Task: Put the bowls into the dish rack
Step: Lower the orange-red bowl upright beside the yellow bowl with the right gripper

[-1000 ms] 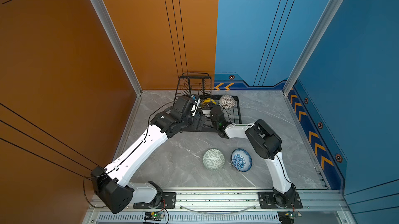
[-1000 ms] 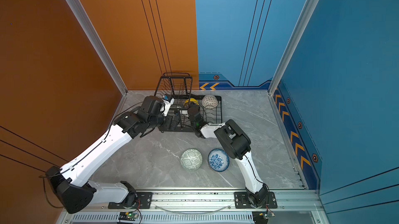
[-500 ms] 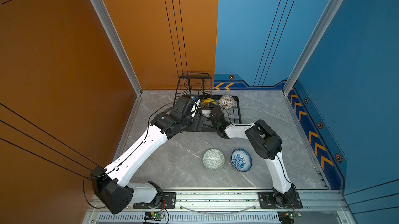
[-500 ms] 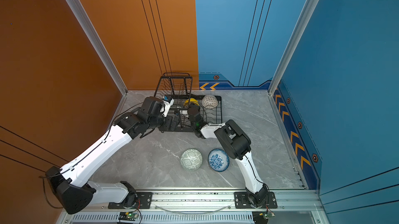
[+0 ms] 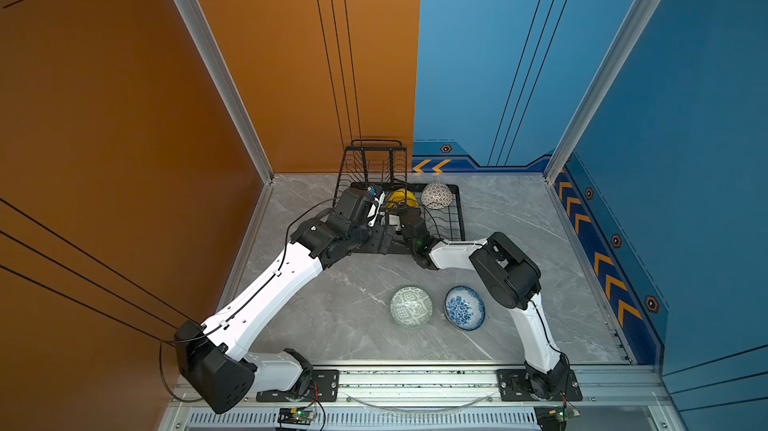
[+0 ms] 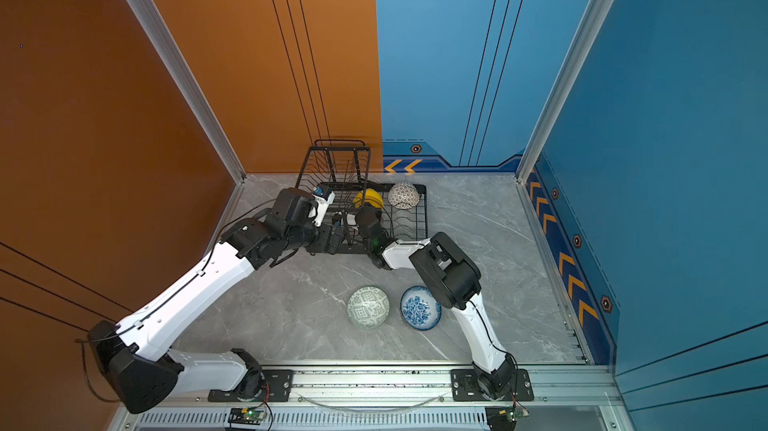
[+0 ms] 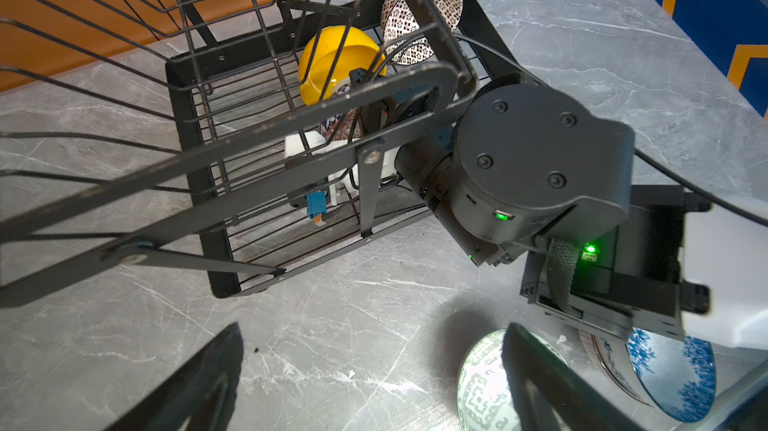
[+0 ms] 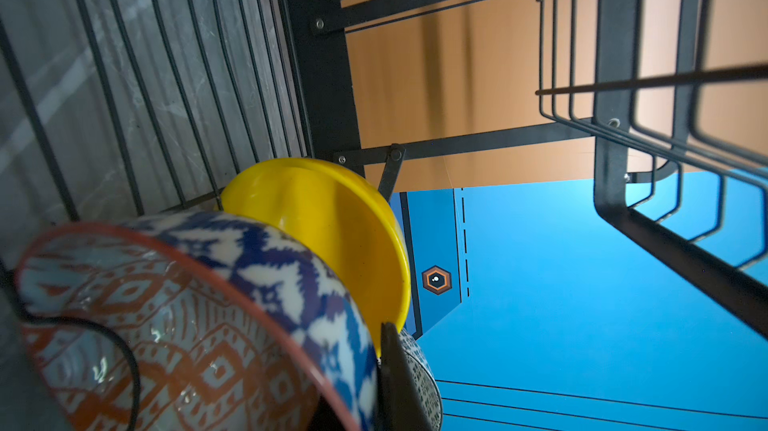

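Almost nothing shifts from a second ago: at centre-left the left gripper [image 7: 372, 337] stays spread wide and empty by the dish rack [image 5: 457, 200], and just right of it the right gripper [image 5: 401, 217] stays clamped on the tilted orange-white bowl [image 8: 187, 325] inside the rack beside the yellow bowl [image 5: 401, 198], so its release looks pending.

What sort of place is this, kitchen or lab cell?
Likely a staged robot test cell: painted orange wall and blue wall on aluminium posts, two robot arms bolted to a front rail, dish rack on a marble-look tabletop.
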`<action>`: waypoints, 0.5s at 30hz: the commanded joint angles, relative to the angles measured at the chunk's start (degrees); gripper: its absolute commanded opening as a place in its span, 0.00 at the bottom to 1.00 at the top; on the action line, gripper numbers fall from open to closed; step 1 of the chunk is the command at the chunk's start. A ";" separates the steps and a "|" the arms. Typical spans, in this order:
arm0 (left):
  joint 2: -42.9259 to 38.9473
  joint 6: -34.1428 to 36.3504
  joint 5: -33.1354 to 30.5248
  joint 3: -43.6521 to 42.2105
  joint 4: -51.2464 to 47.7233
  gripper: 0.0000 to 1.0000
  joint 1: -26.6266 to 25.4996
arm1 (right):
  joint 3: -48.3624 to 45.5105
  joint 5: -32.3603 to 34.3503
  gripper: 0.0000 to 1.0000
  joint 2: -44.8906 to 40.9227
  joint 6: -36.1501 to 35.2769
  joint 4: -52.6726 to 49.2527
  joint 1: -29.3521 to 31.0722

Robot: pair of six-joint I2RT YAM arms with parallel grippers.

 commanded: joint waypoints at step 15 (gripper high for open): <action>-2.64 -0.81 0.40 -1.25 0.78 0.98 0.40 | 1.15 2.16 0.19 -3.71 1.17 -4.11 -0.93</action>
